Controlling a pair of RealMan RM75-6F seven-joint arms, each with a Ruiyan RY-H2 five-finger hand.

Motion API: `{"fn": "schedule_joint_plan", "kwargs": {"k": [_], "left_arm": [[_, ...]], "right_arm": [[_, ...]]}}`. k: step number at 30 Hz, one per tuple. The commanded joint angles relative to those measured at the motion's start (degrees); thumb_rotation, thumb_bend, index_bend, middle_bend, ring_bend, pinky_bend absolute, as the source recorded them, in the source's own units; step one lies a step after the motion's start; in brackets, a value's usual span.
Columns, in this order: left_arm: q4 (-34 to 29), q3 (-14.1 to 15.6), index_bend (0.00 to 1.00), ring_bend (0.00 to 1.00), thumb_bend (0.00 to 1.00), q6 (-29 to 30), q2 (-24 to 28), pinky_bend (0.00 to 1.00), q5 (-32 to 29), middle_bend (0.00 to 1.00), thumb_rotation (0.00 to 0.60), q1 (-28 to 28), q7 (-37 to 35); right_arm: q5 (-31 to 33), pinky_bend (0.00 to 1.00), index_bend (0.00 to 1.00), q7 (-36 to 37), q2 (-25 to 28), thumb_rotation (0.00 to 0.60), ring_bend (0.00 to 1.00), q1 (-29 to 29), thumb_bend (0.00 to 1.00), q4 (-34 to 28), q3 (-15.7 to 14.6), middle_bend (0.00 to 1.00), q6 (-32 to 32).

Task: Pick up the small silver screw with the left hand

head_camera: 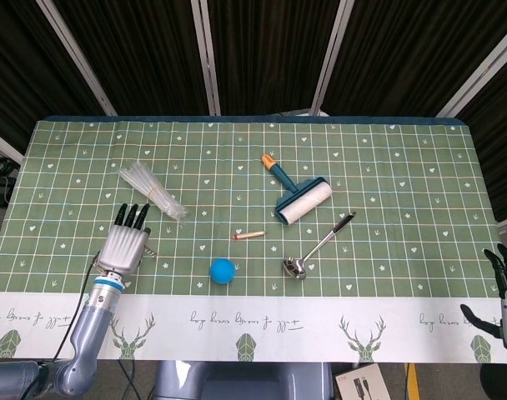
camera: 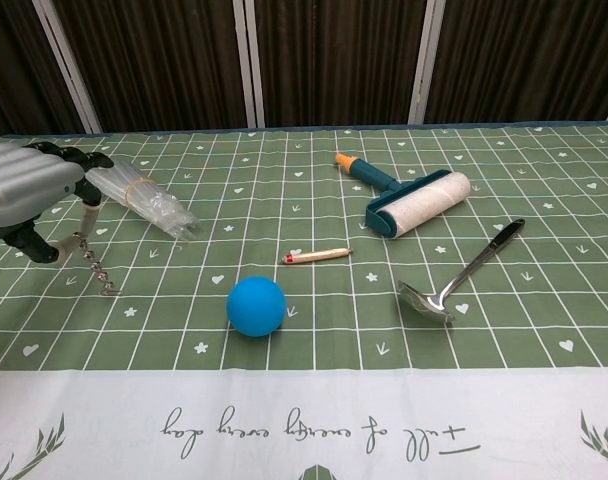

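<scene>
The left hand [head_camera: 125, 242] hangs over the left part of the counter [head_camera: 387, 167], back upward, its dark fingertips [head_camera: 133, 213] pointing toward 12 o'clock. In the chest view the same hand [camera: 29, 190] pinches the small silver screw [camera: 92, 262] by its pale handle between thumb and a finger, the threaded shaft slanting down toward 5 o'clock, its tip at or just above the green cloth; contact cannot be told. In the head view only a sliver of the screw [head_camera: 150, 247] shows at the hand's 3 o'clock edge. A bundle of clear straws [head_camera: 151, 191] lies just past the fingertips at 1 o'clock. A blue ball [head_camera: 222, 270] sits at the hand's 4 o'clock, with a small pale stick [head_camera: 248, 235] near it. Farther toward 3 o'clock lie a lint roller [head_camera: 296, 197] and a metal ladle [head_camera: 317, 246]. The right hand [head_camera: 502, 296] shows at the frame's 4 o'clock edge, off the counter, fingers spread and empty.
</scene>
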Motion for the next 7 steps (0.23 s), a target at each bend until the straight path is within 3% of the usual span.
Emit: {"fn": "schedule_joint_plan", "kwargs": {"k": [1, 7], "left_arm": [[0.5, -0.1, 0.57, 0.0, 0.45, -0.2, -0.3, 0.0, -0.3, 0.0, 0.6, 0.0, -0.2], [1.3, -0.1, 0.57, 0.0, 0.45, -0.2, -0.8, 0.0, -0.4, 0.0, 0.6, -0.1, -0.1]], "right_arm": [[0.0, 0.09, 0.07, 0.0, 0.0, 0.6, 0.0, 0.0, 0.08, 0.0, 0.0, 0.0, 0.0], [0.0, 0.09, 0.07, 0.2, 0.1, 0.6, 0.0, -0.1, 0.08, 0.0, 0.0, 0.0, 0.1]]}}
